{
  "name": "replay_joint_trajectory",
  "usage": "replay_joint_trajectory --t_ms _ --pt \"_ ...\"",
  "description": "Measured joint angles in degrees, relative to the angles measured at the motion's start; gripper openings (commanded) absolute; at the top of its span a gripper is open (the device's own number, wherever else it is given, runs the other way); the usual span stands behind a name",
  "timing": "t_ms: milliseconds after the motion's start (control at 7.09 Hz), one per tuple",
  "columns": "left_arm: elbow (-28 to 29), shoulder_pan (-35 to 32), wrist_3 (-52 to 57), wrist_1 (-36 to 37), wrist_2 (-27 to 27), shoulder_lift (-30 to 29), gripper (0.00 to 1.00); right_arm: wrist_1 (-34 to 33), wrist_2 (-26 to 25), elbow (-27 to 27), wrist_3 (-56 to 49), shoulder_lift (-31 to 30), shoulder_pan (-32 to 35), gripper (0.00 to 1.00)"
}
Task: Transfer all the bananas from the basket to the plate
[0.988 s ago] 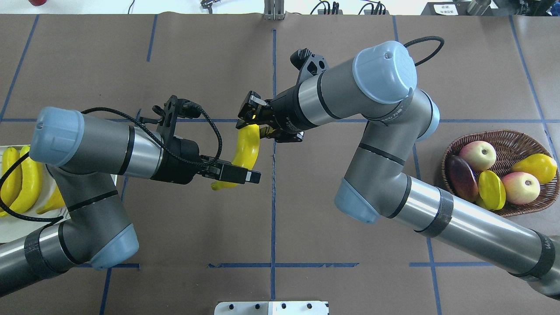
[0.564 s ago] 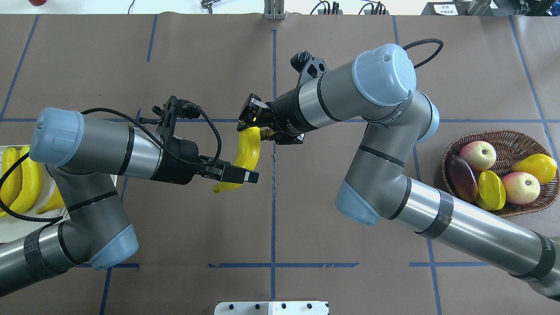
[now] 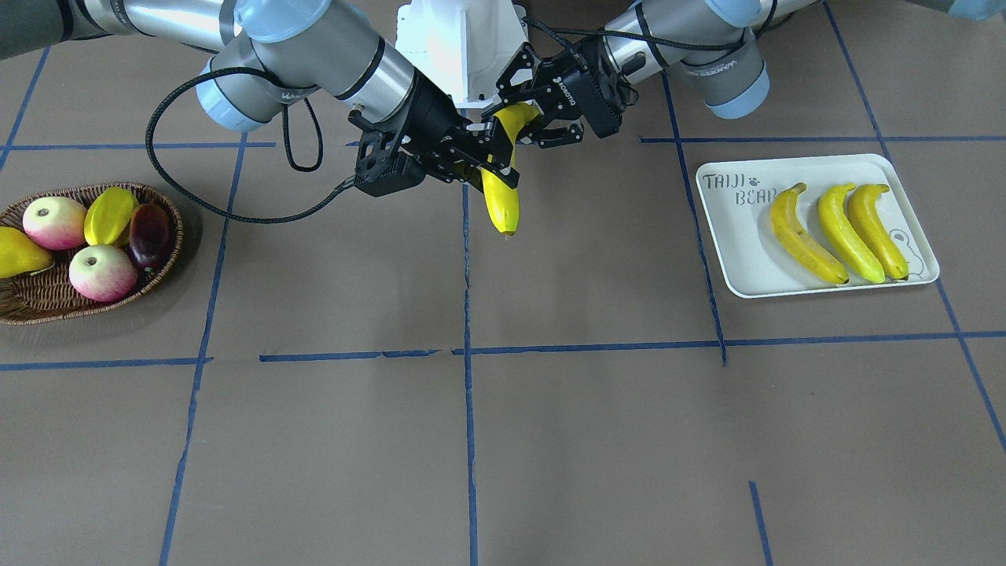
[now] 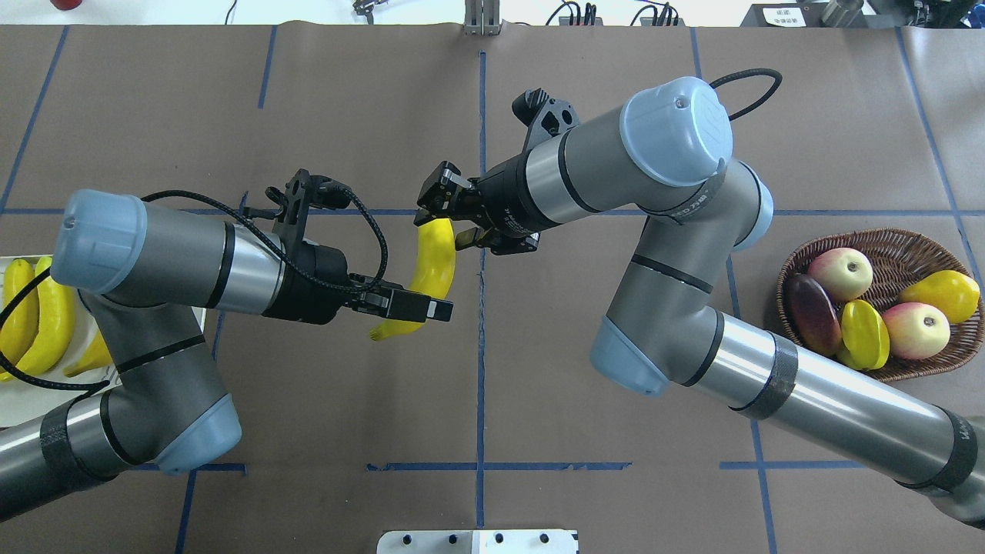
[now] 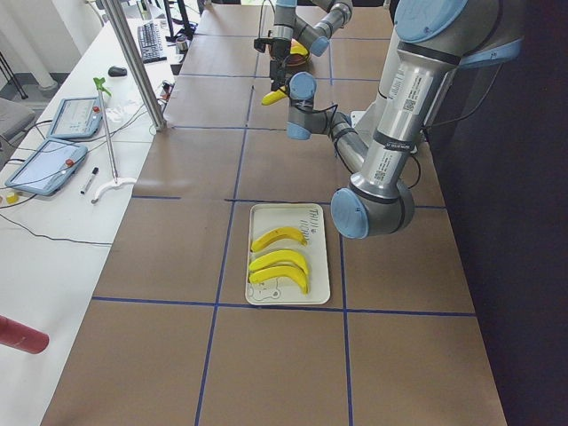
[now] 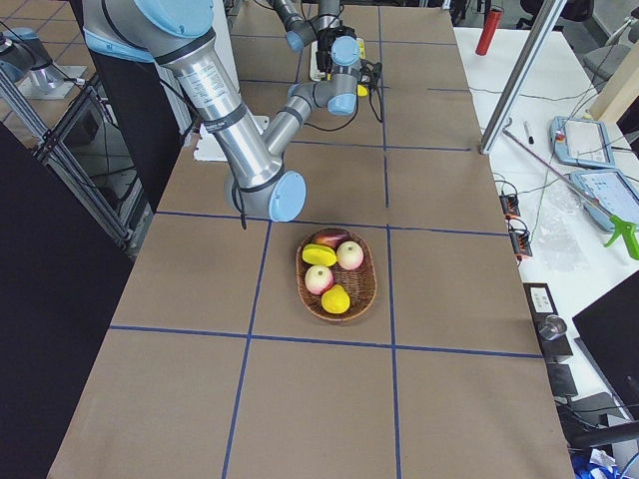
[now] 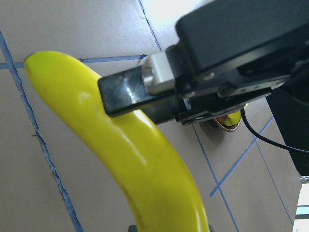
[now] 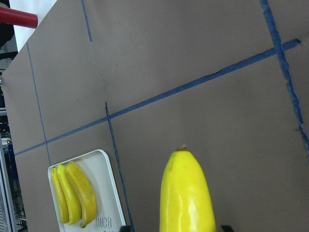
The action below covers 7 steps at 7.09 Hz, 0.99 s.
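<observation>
Overhead exterior, entry: hand-over at mid-table. Item: one banana [image 4: 433, 261], airborne between both sets of fingers. Holder: left gripper [image 4: 435, 309], fingers clamped across its nearer end. Giver: right gripper [image 4: 446, 225], fingers flanking the farther end, apparently parted just clear of the skin. Stock: three bananas [image 3: 845, 232] on plate [image 3: 739, 251]; basket [image 3: 47, 310] holds none. Next, by judgement: right fingers back straight off, left carries it plateward.
</observation>
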Motion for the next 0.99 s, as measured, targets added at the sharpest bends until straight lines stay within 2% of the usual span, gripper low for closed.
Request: replay_joint_trajectory --t_ms 423,705,988 --pt "-0.04 -0.55 -0.43 0.34 0.38 0.72 0.08 -0.35 -0.22 0.00 -0.38 0.08 0.76 1.00" --pt "-0.52 -2.75 -0.59 2.37 0.84 4.00 0.08 -2.06 -0.02 -0.27 -3.47 -0.40 2.40 1.00" --pt "-3.25 -7.05 -0.48 11.08 0.93 7.25 0.08 -9.38 0.32 -0.20 -10.25 -0.75 3.34 1.00"
